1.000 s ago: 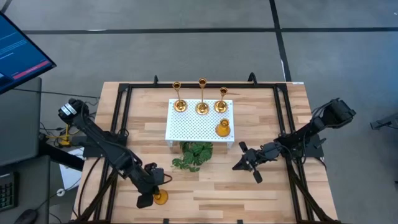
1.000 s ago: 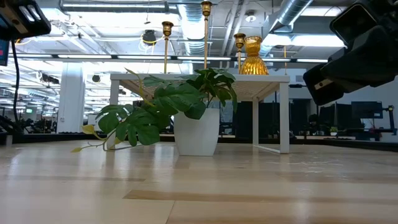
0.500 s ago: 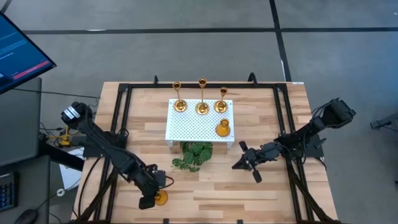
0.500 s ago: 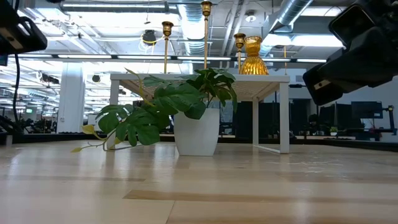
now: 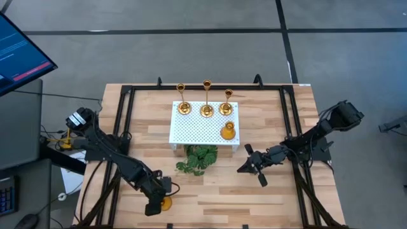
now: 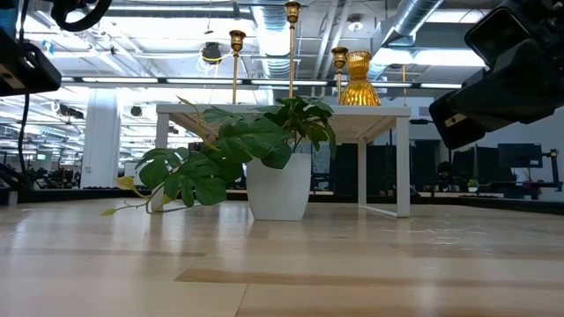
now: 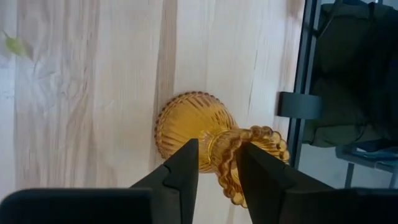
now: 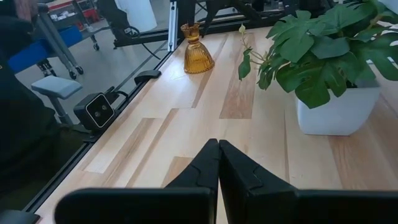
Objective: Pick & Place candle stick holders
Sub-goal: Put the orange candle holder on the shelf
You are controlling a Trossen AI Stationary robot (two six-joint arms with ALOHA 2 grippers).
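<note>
A short amber-gold candle stick holder (image 5: pixel 165 203) stands upright on its round base near the table's front left; it also shows in the right wrist view (image 8: pixel 198 56). My left gripper (image 5: pixel 155 207) (image 7: pixel 217 152) is part open around it. Three tall gold holders (image 5: pixel 206 108) and a second short one (image 5: pixel 227 131) stand on the white perforated platform (image 5: pixel 197 130). My right gripper (image 5: pixel 243 168) (image 8: pixel 218 144) is shut and empty, above the table right of the plant. My left gripper is around the amber holder's narrow neck (image 7: pixel 214 155), between the ribbed base (image 7: pixel 186 124) and the beaded cup rim (image 7: pixel 264 140), with one finger (image 7: pixel 183 168) on each side. The fingers come slanting down from above and from the table's left. The holder's base rests on the table.
A green leafy plant (image 5: pixel 198 159) in a white pot (image 6: pixel 278 187) stands in front of the platform, mid-table. A black frame rail (image 5: pixel 124 121) runs around the tabletop's edges. Bare wood (image 5: pixel 216 197) lies between the two grippers along the near edge.
My left gripper has moved down, closing in on the amber holder, and its arm has swung with it. The holder has stayed where it was. My right arm has kept still.
</note>
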